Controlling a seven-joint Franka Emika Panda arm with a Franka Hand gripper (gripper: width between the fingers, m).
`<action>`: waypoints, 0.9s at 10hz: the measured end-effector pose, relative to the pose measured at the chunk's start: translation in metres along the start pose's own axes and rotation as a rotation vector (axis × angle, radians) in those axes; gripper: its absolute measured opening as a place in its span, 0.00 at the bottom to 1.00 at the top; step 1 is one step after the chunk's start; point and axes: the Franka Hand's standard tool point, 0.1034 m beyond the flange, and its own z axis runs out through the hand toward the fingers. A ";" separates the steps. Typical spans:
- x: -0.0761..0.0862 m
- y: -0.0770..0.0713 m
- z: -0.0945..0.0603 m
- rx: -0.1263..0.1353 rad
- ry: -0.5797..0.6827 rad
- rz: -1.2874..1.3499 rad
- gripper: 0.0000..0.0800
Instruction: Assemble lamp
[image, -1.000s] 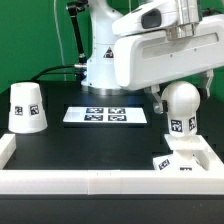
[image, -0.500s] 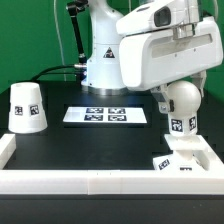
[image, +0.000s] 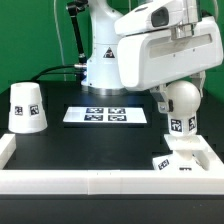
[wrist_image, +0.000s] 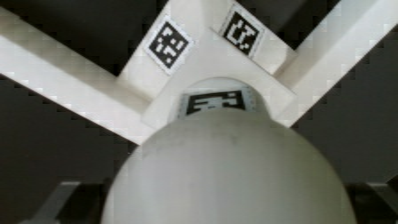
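Bulb: exterior view's right, upright, held above the base block (lower right corner).
Gripper: 2 fingers closed on the bulb's sides.
Shade: exterior view's far left, wide end down.
Marker board: centre, on the table.

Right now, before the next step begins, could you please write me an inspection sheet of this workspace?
Surface: black table with a white rail along the front; the marker board lies flat mid-table.
Job's things: shade stands wide end down at the exterior view's left; bulb is upright at its right; base block sits under the bulb, by the rail.
Clutter: nothing seen.
Grippers: claw is closed around the bulb.
Cables: a dark cable runs beside the robot pedestal.
Surroundings: green backdrop.
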 end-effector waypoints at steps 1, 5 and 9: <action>0.003 -0.002 -0.001 -0.009 0.012 0.148 0.72; 0.001 0.003 -0.002 -0.018 0.014 0.625 0.72; -0.001 0.005 -0.002 -0.020 0.018 0.838 0.72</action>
